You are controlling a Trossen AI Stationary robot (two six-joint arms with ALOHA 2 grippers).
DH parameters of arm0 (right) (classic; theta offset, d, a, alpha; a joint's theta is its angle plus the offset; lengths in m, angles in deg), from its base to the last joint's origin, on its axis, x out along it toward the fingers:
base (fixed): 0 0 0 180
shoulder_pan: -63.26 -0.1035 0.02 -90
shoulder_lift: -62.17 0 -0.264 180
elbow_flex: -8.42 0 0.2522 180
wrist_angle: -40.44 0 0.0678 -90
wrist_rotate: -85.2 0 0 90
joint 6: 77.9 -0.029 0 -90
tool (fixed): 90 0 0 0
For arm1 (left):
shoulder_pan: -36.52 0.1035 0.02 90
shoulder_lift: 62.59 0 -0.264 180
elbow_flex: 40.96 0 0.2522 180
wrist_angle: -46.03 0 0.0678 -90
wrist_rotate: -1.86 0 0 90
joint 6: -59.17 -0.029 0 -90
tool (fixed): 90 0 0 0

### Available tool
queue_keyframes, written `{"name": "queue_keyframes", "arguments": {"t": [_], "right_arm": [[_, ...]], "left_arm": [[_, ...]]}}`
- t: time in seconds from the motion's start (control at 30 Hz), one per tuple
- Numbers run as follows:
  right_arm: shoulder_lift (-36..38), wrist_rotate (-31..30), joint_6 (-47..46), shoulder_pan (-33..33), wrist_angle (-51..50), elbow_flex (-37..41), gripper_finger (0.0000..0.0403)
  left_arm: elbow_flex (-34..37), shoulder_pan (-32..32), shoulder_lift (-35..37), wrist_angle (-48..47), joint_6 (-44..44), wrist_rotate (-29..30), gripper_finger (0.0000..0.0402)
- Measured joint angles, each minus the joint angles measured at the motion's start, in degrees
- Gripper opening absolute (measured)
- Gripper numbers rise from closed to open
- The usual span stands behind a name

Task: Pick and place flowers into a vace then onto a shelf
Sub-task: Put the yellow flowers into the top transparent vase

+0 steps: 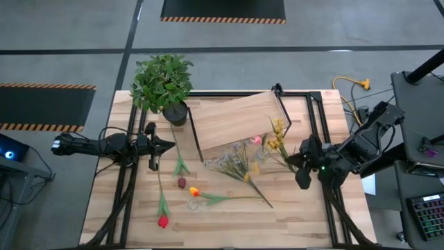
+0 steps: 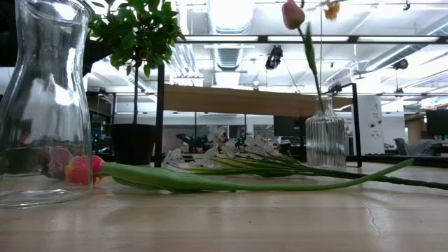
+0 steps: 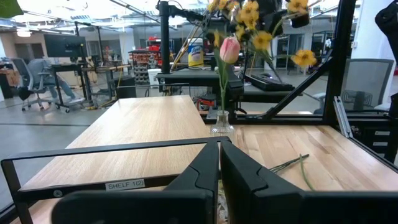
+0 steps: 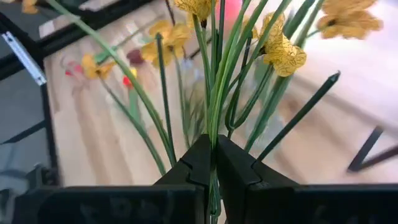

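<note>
Currently the right gripper, clenched on the yellow flowers, is at the vase-loading step, which calls for lowering the stems into the vase.

Two dark, near-black jointed arms, each ending in a two-finger gripper: left gripper, right gripper. Matte black fingers, broad at the base, tapering to narrow tips. Small green light on the right arm.

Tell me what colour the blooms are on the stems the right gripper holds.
Yellow blooms, clearest in the right wrist view.
</note>
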Motion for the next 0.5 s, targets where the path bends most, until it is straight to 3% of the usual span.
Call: {"name": "queue_keyframes", "arguments": {"t": [0.23,0.5], "right_arm": [[-0.57,-20.00,5.96,0.00,0.31,0.71,0.0012],[-0.64,-39.60,-2.68,0.02,2.17,7.58,0.0012]], "left_arm": [[0.00,-0.01,0.01,0.00,0.00,0.02,0.0000],[0.00,-0.01,0.01,0.00,0.00,0.00,0.0000]]}}
